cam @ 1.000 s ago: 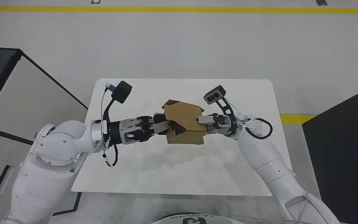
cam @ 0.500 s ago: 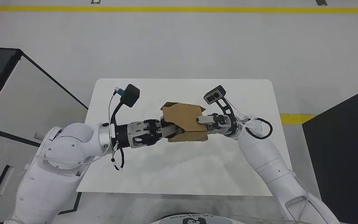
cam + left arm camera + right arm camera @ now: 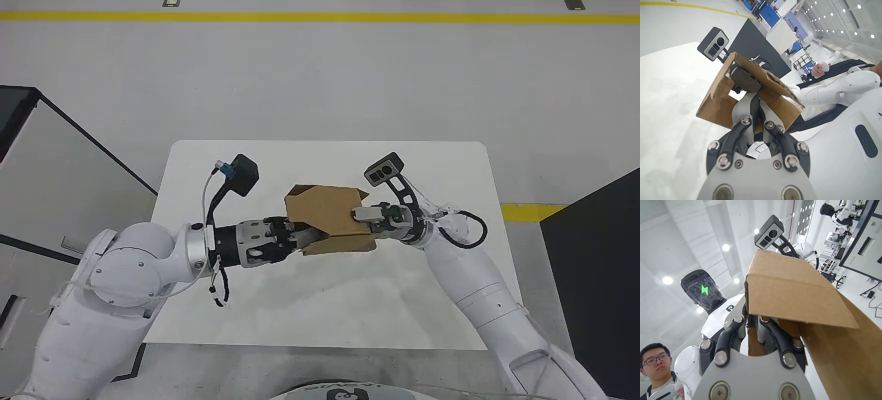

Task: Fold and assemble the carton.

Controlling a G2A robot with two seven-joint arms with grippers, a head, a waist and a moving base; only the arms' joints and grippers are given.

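Brown corrugated cardboard carton (image 3: 325, 205), half-formed, sits between the two arms over the middle of the white rectangular table (image 3: 250, 310), a little nearer the far edge than the near one; it appears to be held clear of the surface rather than resting on it, though the top view does not settle this.

Its long axis runs roughly parallel to the far and near edges, from one pincer to the other. The end facing the table's left edge is open; the end facing the right edge is the one being held.

The right gripper (image 3: 753, 319) is clamped on the carton, one finger on each side of a wall edge, with a folded panel jutting out above it.

The left gripper (image 3: 298, 238) is at the open end, near the corner closest to the near edge; its fingers are drawn together with nothing visibly between the pads, and their tips lie against an inner brown panel; a loose top flap (image 3: 762, 75) slopes over them.

So the carton lies straight ahead of the left fingertips, along the same line as its long axis, with the right gripper at the far end of that line. I judge that the left arm is the one placed to do the folding, pressing inward toward the right gripper, which acts as the anchor; a push off that line would likely twist the carton in the right-hand grip.
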